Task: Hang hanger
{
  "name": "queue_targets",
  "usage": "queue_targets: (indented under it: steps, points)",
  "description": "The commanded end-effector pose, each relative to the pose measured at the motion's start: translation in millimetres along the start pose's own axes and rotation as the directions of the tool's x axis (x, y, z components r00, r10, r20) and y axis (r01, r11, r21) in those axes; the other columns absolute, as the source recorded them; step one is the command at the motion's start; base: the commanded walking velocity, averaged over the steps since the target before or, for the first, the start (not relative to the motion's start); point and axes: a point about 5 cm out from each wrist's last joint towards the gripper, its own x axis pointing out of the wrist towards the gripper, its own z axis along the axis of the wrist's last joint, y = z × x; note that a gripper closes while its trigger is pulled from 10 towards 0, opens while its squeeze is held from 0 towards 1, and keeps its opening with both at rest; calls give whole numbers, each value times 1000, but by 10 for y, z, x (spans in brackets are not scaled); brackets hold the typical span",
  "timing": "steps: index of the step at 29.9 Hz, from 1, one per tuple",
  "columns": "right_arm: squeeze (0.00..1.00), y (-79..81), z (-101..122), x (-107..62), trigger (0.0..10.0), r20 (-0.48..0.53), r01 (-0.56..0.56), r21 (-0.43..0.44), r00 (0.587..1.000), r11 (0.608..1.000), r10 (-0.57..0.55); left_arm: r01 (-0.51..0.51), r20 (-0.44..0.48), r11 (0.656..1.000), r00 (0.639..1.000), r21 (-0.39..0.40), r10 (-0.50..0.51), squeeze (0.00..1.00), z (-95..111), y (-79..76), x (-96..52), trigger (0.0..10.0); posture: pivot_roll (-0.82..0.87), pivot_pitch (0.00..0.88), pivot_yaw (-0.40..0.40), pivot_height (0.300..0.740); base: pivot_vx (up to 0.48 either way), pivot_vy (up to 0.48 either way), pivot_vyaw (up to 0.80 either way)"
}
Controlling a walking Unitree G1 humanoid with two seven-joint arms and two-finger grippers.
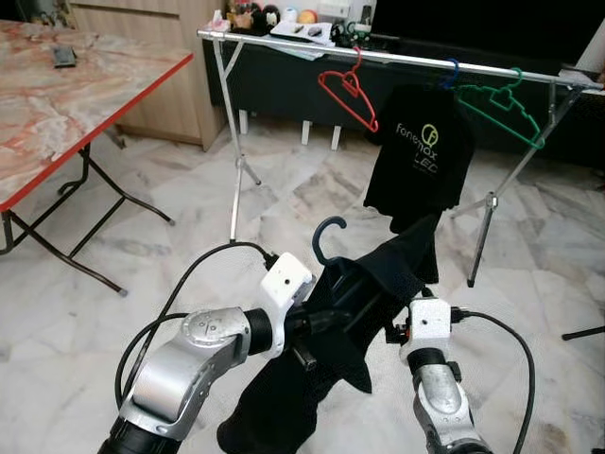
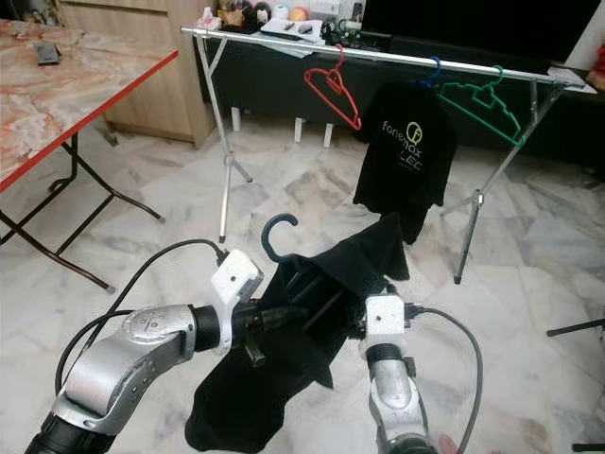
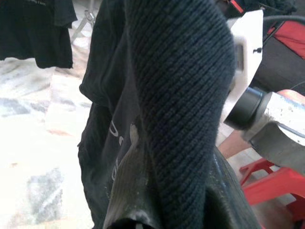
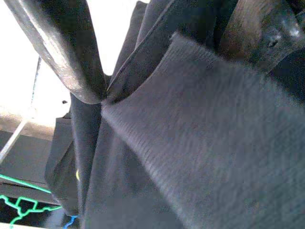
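The clothes rail [image 1: 397,59] stands well ahead of both grippers, across the marble floor [image 1: 189,218], so the hanging itself is not yet done. It already carries 3 hangers: a red hanger [image 1: 348,90], empty, a green hanger [image 1: 501,104], empty, and a blue one under a black printed shirt [image 1: 421,156].

The task's own dark hanger [image 1: 328,234], with a black garment [image 1: 312,378] draped over it, is held low between the 2 arms, its hook pointing up just above the left gripper [image 1: 317,326]. That gripper is clamped on the hanger and cloth. The right gripper [image 1: 392,331] presses into the garment from the other side; whether its fingers are closed I cannot tell.

What seems left: walk up to the rail, lift the hook over the bar, perhaps in the gap between red hanger and printed shirt, then let go.
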Motion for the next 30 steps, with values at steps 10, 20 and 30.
queue_targets:
  steps: [10, 20, 30]
  points:
    - [0, 45, 133, 62, 10000, 71, 8, 8, 997, 1000, -9, 10, -15, 1000, 1000, 1, -10, 0, -56, -51, -47, 10000, 177, 116, -70, 740, 0, 0, 0]
    - [0, -83, 130, 78, 10000, 61, 85, -57, 995, 995, -82, 34, -31, 999, 999, 22, -33, 0, -31, -89, -167, 10000, 189, 123, -70, 740, 0, 0, 0]
    - [0, -260, 179, 134, 10000, 61, 171, -129, 985, 977, -164, 83, -134, 995, 988, 59, -74, 0, -138, -146, -497, 10000, 200, 128, -72, 740, 0, 0, 0]
